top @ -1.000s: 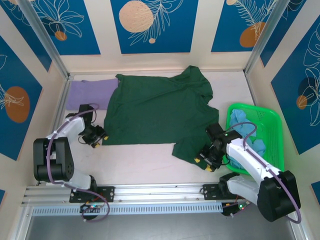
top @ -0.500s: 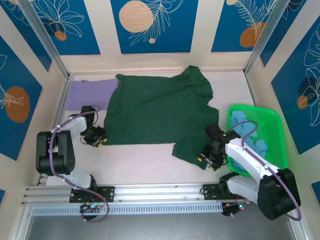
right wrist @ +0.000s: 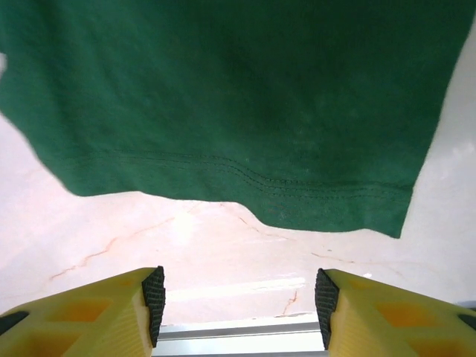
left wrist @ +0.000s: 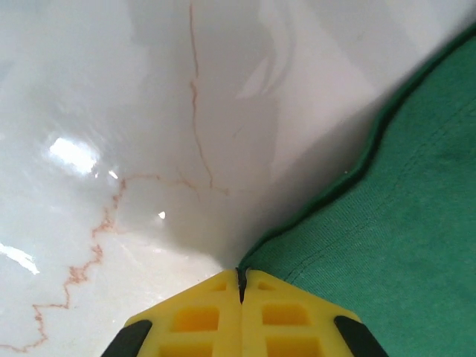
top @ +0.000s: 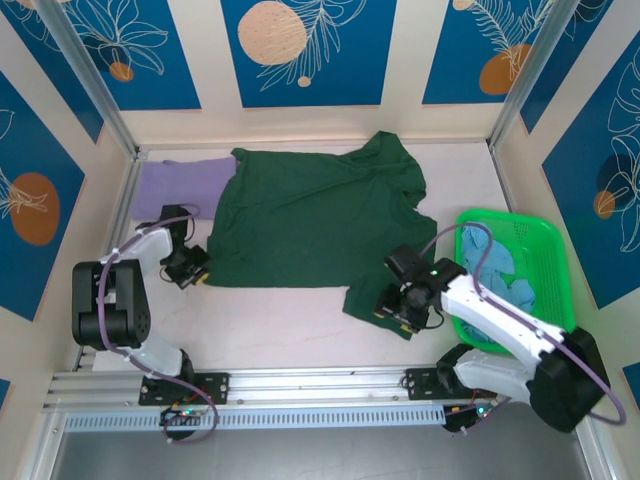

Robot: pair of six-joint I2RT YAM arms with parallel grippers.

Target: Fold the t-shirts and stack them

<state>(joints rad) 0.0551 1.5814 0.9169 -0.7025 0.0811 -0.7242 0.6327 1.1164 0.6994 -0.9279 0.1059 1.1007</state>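
Green t-shirt (top: 310, 225), one, lay spread on the table (top: 280, 320); lavender t-shirt (top: 180, 185), one, far left. Left hand (left wrist: 240, 279) was closed at the green hem; right hand (right wrist: 238, 297) gaped wide.

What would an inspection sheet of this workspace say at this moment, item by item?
Surface: pale marbled table, bare parts look clean.
Job's things: dark green t-shirt spread flat; lavender t-shirt a neat rectangle far left; light blue shirts in the green basket.
Clutter: nothing seen.
Grippers: left gripper shut, apparently pinching the green shirt's near corner; right gripper open above its near-right edge.
Cables: purple cable looped along each arm.
Surroundings: blue leaf-print wall panels; metal rail in front.
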